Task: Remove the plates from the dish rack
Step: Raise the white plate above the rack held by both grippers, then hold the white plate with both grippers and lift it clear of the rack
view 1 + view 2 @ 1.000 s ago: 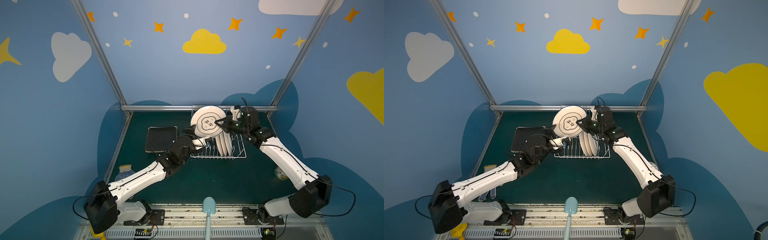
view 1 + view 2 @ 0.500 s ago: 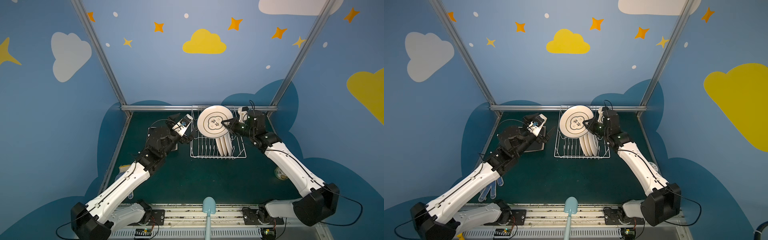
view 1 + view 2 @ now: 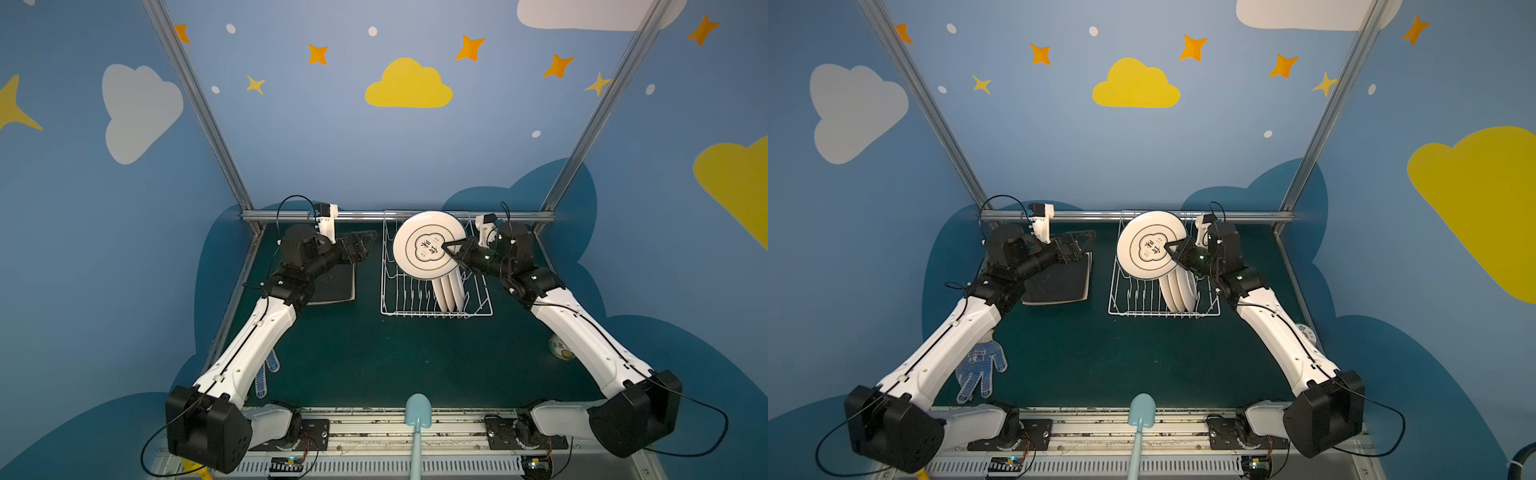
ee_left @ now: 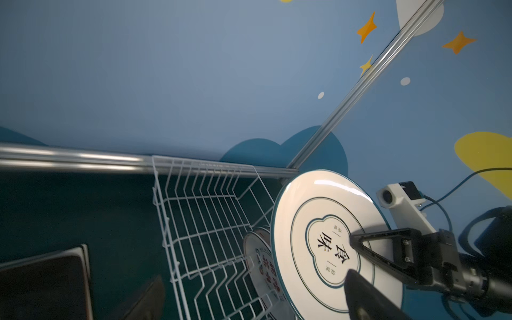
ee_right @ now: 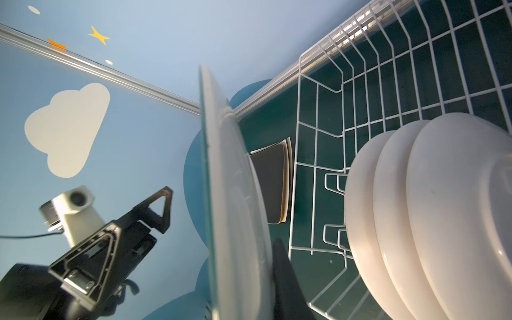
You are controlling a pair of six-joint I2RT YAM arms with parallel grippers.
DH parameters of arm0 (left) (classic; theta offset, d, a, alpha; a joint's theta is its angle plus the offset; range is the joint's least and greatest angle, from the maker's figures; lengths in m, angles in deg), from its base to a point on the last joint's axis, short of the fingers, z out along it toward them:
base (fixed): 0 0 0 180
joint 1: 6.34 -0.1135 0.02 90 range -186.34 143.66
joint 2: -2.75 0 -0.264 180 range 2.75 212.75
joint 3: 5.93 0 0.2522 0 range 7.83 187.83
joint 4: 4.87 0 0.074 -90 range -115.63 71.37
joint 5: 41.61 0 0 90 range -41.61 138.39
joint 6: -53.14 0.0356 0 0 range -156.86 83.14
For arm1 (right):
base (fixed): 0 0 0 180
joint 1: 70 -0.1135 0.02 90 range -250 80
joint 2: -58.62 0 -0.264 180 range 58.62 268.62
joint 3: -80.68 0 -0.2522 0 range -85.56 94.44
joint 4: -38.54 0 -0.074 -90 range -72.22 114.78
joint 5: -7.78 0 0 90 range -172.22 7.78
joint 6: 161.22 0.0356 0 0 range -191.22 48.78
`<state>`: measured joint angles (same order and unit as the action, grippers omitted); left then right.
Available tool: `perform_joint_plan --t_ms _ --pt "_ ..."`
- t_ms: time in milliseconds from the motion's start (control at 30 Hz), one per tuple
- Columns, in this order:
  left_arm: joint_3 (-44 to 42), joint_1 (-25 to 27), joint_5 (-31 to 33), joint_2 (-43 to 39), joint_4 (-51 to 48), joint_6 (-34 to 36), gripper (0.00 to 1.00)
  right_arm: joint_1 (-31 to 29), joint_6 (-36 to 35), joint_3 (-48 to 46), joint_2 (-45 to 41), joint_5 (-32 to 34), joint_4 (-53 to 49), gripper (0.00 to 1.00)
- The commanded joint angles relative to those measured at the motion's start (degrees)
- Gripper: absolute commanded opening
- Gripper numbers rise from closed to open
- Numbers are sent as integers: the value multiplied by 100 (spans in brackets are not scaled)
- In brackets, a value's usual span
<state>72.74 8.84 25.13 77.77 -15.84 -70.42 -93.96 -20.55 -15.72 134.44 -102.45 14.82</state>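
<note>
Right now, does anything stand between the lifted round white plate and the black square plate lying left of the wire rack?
Yes. The open left end effector hangs over the black square plate, between it and the round white plate that the right end effector holds above the white wire dish rack.

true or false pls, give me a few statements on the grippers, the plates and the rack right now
1. The right gripper is shut on a round plate held up above the dish rack. True.
2. The left gripper is shut on the black square plate. False: it is open and holds nothing, hanging over that plate.
3. Three round plates stand on edge in the dish rack. True.
4. The black square plate stands in the dish rack. False: it lies flat outside the rack, to its left in both top views.
</note>
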Motion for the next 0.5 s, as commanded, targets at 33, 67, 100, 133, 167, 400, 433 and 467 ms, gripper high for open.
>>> perform_joint_plan --t_ms 33,67,100,133,167,400,433,467 --pt "356 -97 -1781 618 446 -1377 100 24 -105 62 -98 -339 451 0" --pt "401 -108 -2035 773 551 -1563 99 24 -108 68 -72 -377 457 0" --pt "432 -125 -2300 957 752 -1740 99 25 -108 78 -43 -438 470 0" --pt "452 -121 -2553 1129 950 -1951 98 24 -102 94 -3 -494 469 0" --pt "461 -121 -2682 1249 1079 -2128 98 24 -104 115 17 -533 468 0" --pt "620 -55 -2919 1638 1216 -2418 94 24 -104 141 176 -820 551 0" --pt "654 -51 -2991 1692 1193 -2467 93 24 -81 133 204 -855 587 0" --pt "659 -42 -3045 1732 1256 -2543 92 26 -56 135 236 -884 620 0"
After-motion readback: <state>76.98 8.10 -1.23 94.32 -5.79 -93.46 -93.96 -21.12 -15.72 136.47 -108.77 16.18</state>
